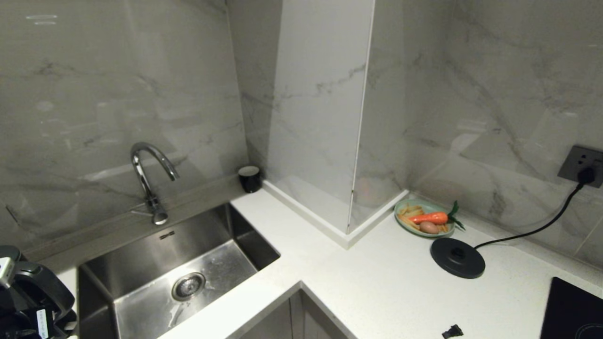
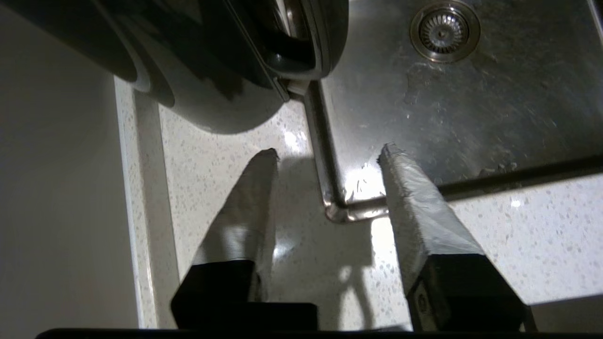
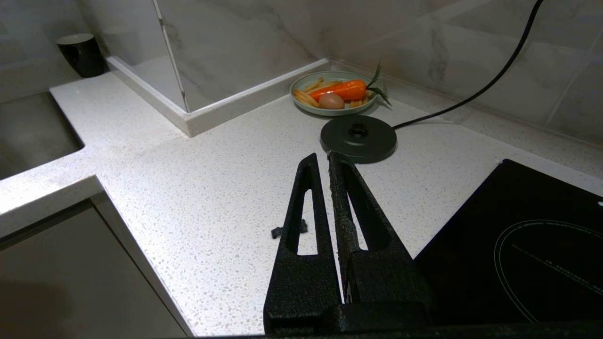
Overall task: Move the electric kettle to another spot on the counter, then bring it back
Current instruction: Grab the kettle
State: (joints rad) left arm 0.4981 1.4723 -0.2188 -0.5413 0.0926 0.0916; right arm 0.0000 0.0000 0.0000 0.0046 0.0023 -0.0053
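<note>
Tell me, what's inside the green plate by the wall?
The green plate holds an orange carrot with green leaves, a brown egg-shaped thing and pale yellow sticks. The carrot covers some sticks, so I can't tell what lies under it.

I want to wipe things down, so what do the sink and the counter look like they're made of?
Sink: seemingly brushed stainless steel, grey and metallic, with dull reflections and water marks around the drain.
Counter: apparently white stone or a stone-like composite, finely speckled and fairly glossy, with a thick pale edge. Which stone cannot be told.
</note>
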